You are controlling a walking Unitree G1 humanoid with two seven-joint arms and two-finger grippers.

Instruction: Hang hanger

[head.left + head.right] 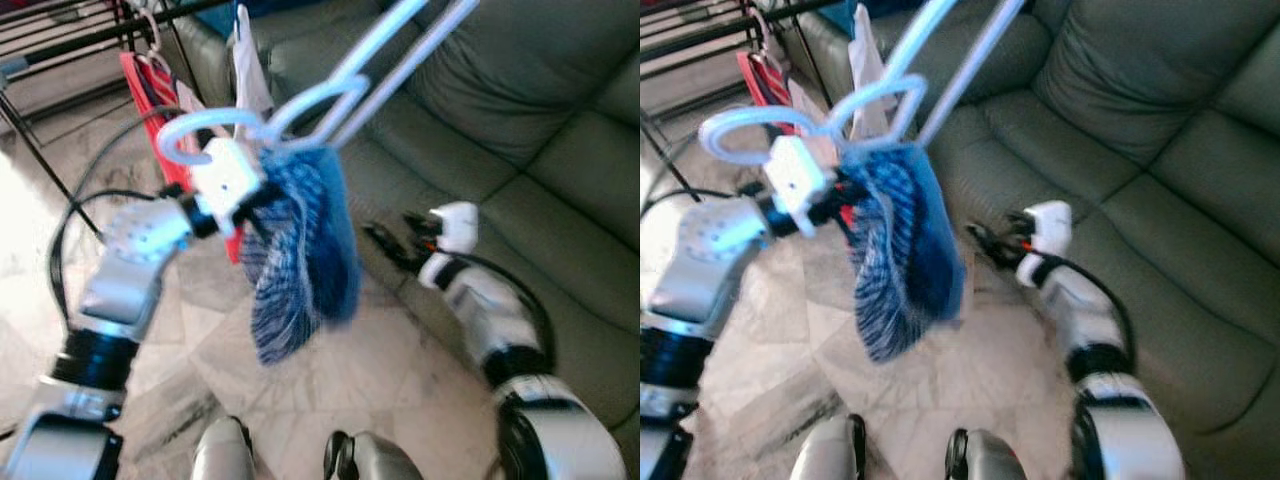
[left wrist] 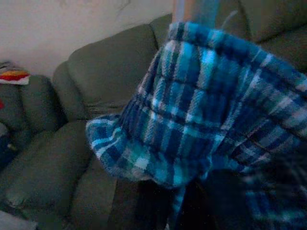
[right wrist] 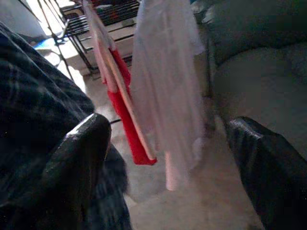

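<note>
My left gripper (image 1: 248,203) is raised at chest height and shut on a pale blue plastic hanger (image 1: 300,105). Its hook (image 1: 190,135) curls toward the left and its long arms run up out of view. A blue plaid cloth (image 1: 300,250) hangs from the hanger, hides most of the fingers and covers much of the left wrist view (image 2: 201,110). My right gripper (image 1: 395,245) is held lower, just right of the cloth, and points toward it. It stands open with nothing between its fingers (image 3: 76,163).
A black drying rack (image 1: 70,40) stands at the back left, with a red garment (image 1: 150,90) and a white garment (image 1: 250,70) hanging on it. A grey-green sofa (image 1: 520,110) runs along the right side. Pale tiled floor (image 1: 380,370) lies below.
</note>
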